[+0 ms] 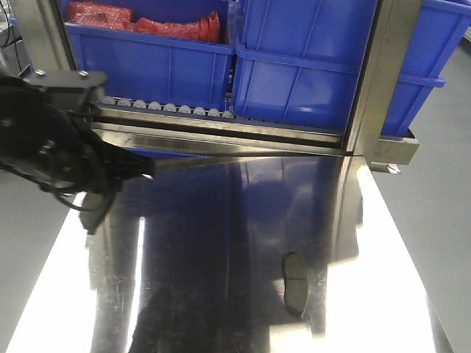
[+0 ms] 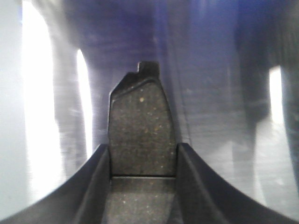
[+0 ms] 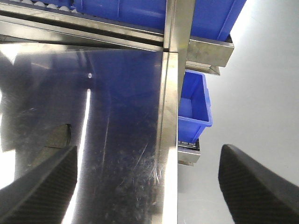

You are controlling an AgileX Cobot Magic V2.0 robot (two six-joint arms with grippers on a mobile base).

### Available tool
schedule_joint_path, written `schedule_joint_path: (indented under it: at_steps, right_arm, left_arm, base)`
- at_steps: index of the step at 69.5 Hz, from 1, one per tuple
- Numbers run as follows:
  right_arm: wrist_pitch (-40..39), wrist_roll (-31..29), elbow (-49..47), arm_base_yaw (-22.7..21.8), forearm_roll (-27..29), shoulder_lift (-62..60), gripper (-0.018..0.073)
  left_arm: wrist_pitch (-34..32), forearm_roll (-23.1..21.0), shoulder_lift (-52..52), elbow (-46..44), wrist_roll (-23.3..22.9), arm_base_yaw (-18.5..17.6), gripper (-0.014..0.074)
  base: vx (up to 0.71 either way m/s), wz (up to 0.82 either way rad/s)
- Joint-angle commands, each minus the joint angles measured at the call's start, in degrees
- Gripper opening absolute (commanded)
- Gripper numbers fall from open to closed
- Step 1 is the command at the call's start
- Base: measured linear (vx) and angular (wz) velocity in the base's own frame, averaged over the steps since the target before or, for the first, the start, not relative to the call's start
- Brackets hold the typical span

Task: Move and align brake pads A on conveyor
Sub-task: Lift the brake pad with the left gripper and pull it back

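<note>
hidden / unclear:
- left gripper [image 2: 142, 147]: only the inner faces of its two fingers show in the left wrist view. in the front view the left arm [image 1: 51, 147] is a dark blur and the fingertips cannot be made out.
- held pad [image 2: 140, 121]: near end cut off by the bottom edge. far end with its small tab is in view, and so is one groove across it.
- right wrist view: a pad corner [image 3: 58, 136] lies on the table [image 1: 221, 220] beside one finger, which hides the rest. cannot tell whether it is the loose pad.
- rollers [image 1: 162, 107]: left end of the row is behind the arm.
- bins [image 1: 169, 66]: tops cut off by the frame. red bags [image 1: 147, 22] lie in the left one.

counts:
- pads: two for certain. the held pad is between the left fingers, both long edges against them, above the steel table. the loose pad [image 1: 296, 283] lies flat on the table, right of centre, well apart from the left arm.
- large blue bins on the rack: at least two, side by side. small bin [image 3: 194, 105]: one, below the table edge.
- rollers: nine or so visible.
- steel posts [image 1: 383, 73]: two.

end effectors:
- left gripper: clamped on the held pad.
- right gripper [image 3: 148, 161]: fingers spread wide, holding nothing.
</note>
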Motion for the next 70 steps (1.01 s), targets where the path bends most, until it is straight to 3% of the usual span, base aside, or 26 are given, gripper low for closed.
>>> schedule_joint_path:
  at_steps: [1,11,38,58,70]
  right_arm:
    - [-4.1,-0.6,-1.5,-0.4,-0.4,0.5,0.0582]
    - [-4.1,-0.6,-1.5,-0.4,-0.4,0.5,0.0582]
    - [-4.1,-0.6,-1.5,-0.4,-0.4,0.5,0.0582]
    - [-4.1,-0.6,-1.5,-0.4,-0.4,0.5,0.0582]
    - [-4.1,-0.6,-1.5,-0.4,-0.4,0.5,0.0582]
  left_arm:
    - [-1.9,4.0,-5.3,-1.4,-0.1,1.3,-0.0006]
    - [-4.1,5.4,-11.0,2.8,0.3,4.6,-0.0006]
    - [-13.5,5.1,-33.5,26.3,2.5,13.2,-0.0006]
    - [-17.4,3.0,-52.1,40.5,4.1,13.7,-0.0006]
    - [-17.4,1.0,-61.2,45.5,7.7,13.7,-0.0006]
  base:
    - [0.0,0.0]
    - [0.0,0.0]
    - [0.0,0.0]
    - [0.0,0.0]
    - [0.0,0.0]
